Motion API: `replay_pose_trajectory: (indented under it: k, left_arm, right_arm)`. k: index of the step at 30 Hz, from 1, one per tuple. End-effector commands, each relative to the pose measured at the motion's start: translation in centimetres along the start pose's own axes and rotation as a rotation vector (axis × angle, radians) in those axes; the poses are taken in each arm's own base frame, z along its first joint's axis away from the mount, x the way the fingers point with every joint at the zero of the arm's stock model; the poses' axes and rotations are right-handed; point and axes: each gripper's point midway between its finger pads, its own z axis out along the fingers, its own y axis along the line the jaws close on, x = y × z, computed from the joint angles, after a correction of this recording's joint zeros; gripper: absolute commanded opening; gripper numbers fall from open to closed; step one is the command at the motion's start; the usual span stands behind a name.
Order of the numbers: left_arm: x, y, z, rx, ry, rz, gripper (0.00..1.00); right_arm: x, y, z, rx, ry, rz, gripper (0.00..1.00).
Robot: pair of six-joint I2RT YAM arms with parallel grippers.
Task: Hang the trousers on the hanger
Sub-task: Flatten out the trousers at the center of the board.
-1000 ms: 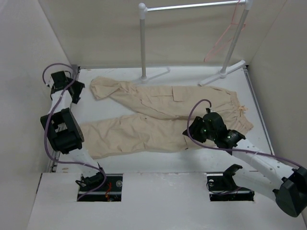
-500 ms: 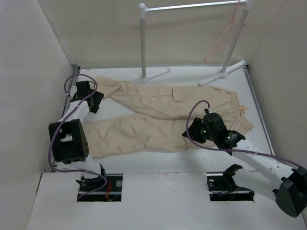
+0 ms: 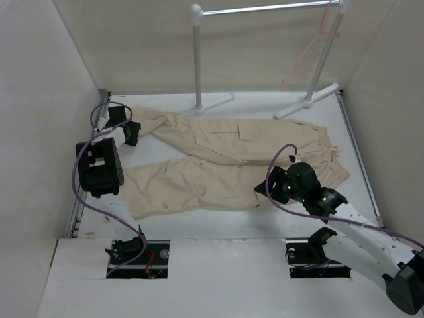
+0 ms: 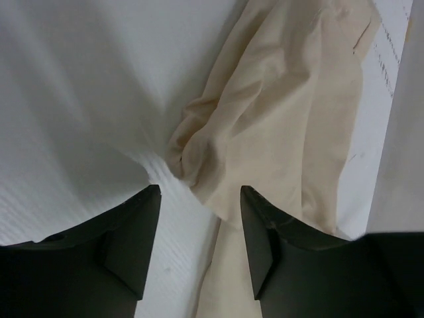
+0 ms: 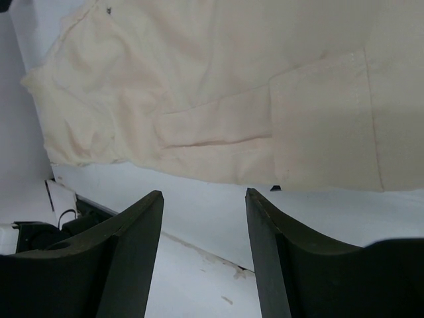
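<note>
The beige trousers (image 3: 218, 159) lie flat on the white table, waist to the right and both legs to the left. The pink wire hanger (image 3: 306, 56) hangs from the rack's rail at the back right. My left gripper (image 3: 128, 130) is open at the cuff end of the far leg. In the left wrist view the bunched cuff (image 4: 199, 162) lies just ahead of the open gripper (image 4: 199, 199), with cloth running between the fingers. My right gripper (image 3: 261, 188) is open and empty at the near edge of the near leg. In the right wrist view it (image 5: 202, 199) hovers over bare table below a thigh pocket (image 5: 321, 119).
The white tubular rack (image 3: 197, 59) with a metal rail stands at the back, its feet (image 3: 215, 103) on the table by the far leg. White walls enclose the table on three sides. Two dark cut-outs (image 3: 136, 255) sit in the near ledge.
My left arm has swung from the left wall in to the far leg's cuff. My right gripper has drawn back slightly toward the near right.
</note>
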Motion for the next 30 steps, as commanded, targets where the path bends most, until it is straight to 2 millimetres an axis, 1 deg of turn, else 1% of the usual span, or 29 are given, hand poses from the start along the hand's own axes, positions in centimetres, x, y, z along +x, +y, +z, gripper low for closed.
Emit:
replay_pose_trajectory:
  k: [1,3,4,5,6,7,9,12,13,14,15,17,21,25,28,29,30]
  left_arm:
    - [-1.5,-1.6,0.8,0.035,-0.031,-0.037,0.41]
    - [-1.7,-1.2,1.5,0.026,-0.02,-0.044,0.23]
    - [-1.8,-1.2,1.7,0.025,-0.018,-0.048,0.16]
    - [-2.0,-1.1,1.7,0.027,-0.015,-0.052,0.1]
    - [-2.3,-1.1,1.3,0.032,-0.018,-0.057,0.06]
    - [-2.7,-1.3,0.6,0.042,-0.029,-0.061,0.04]
    - [-3.9,-2.6,-1.5,0.089,-0.053,-0.063,0.02]
    - [-6.2,-4.1,-6.1,0.178,-0.09,-0.08,0.01]
    - [-6.8,-4.2,-7.5,0.2,-0.097,-0.081,0.01]
    - [-7.4,-3.9,-8.7,0.21,-0.105,-0.081,0.01]
    - [-7.8,-3.4,-9.4,0.211,-0.109,-0.083,0.02]
    - [-8.5,-1.1,-10.5,0.171,-0.108,-0.107,0.02]
    - [-9.1,5.0,-11.4,0.06,-0.118,-0.147,0.02]
    - [-8.0,10.8,-12.9,-0.06,-0.131,-0.159,0.03]
    - [-6.3,14.8,-13.3,-0.17,-0.124,-0.143,0.1]
    - [-6.0,15.6,-13.4,-0.188,-0.119,-0.137,0.15]
    - [-5.8,16.2,-13.6,-0.196,-0.118,-0.133,0.22]
  right_arm:
    - [-0.4,-0.4,0.1,0.013,-0.017,0.043,0.58]
    - [-0.9,-0.6,0.2,0.025,-0.031,0.053,0.58]
    - [-1.2,-0.6,0.2,0.027,-0.038,0.054,0.58]
    - [-1.5,-0.5,0.2,0.03,-0.041,0.054,0.58]
    - [-1.8,-0.4,0.2,0.03,-0.045,0.052,0.58]
    - [-2.0,-0.3,0.2,0.03,-0.048,0.047,0.58]
    - [-2.4,-0.1,0.3,0.032,-0.048,0.042,0.58]
    - [-2.8,0.3,0.6,0.028,-0.045,0.012,0.58]
    - [-2.9,0.4,0.7,0.027,-0.043,0.004,0.58]
    - [-2.9,0.5,0.9,0.024,-0.04,-0.003,0.58]
    - [-3.0,0.6,1.0,0.021,-0.033,-0.007,0.58]
    - [-2.9,0.8,1.5,0.01,-0.016,-0.02,0.58]
    - [-2.9,1.0,2.2,0.004,0.008,-0.047,0.6]
    - [-3.4,1.1,2.6,0.008,0.013,-0.064,0.63]
    - [-3.7,1.2,2.9,0.008,0.017,-0.067,0.65]
    - [-3.8,1.2,2.9,0.007,0.015,-0.068,0.66]
    - [-3.8,1.2,2.9,0.007,0.015,-0.069,0.66]
